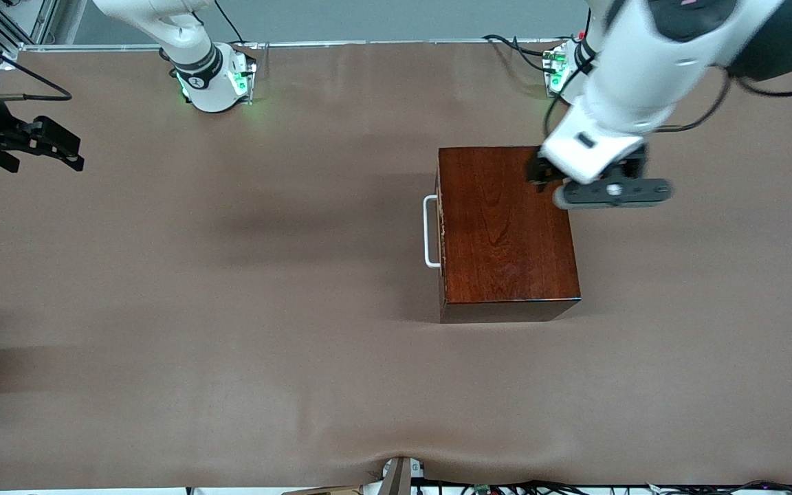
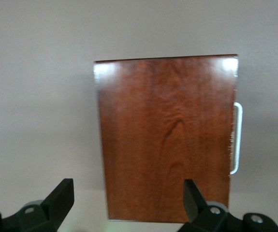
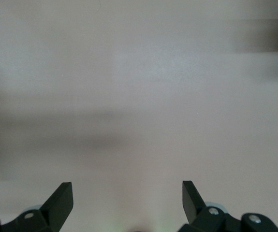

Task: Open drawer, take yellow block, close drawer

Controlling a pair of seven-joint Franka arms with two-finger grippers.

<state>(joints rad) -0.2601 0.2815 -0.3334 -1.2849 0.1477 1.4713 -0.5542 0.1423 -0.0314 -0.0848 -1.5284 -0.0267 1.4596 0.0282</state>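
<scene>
The drawer [image 1: 443, 227] was shut, so the spread left hand [image 2: 129, 200] hovered over the box [image 1: 506, 227]; the spread right hand [image 3: 127, 198] waited.

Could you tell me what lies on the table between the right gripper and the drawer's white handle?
Nothing: the front view shows only bare brown table between the right gripper and the handle.

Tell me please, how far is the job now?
Nothing looks done: the drawer is shut in the wooden box, yellow block unseen. In hand: the open left gripper hangs over the box. The open right gripper waits aside. Opening, taking and closing remain.
</scene>
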